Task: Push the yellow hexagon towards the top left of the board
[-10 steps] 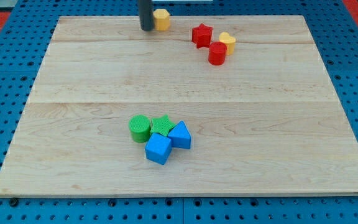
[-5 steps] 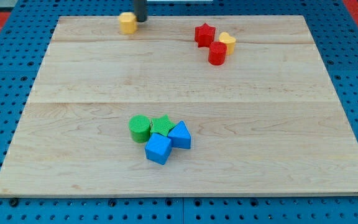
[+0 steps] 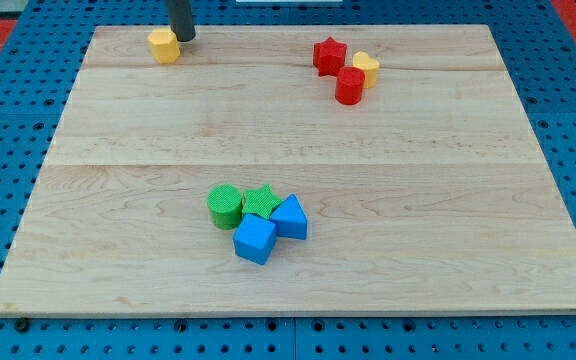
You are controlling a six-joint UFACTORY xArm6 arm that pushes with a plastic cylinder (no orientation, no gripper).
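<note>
The yellow hexagon (image 3: pixel 164 46) sits near the worktop's (image 3: pixel 288 130) upper-left edge; my tip (image 3: pixel 183 38) touches its right side. No jaws exist on this rod.

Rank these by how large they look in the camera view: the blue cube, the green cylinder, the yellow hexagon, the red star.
1. blue cube
2. green cylinder, almost the same as the cube
3. red star
4. yellow hexagon

The last two lie farther from the camera, so they may only look smaller. My tip touches the hexagon's right side.
</note>
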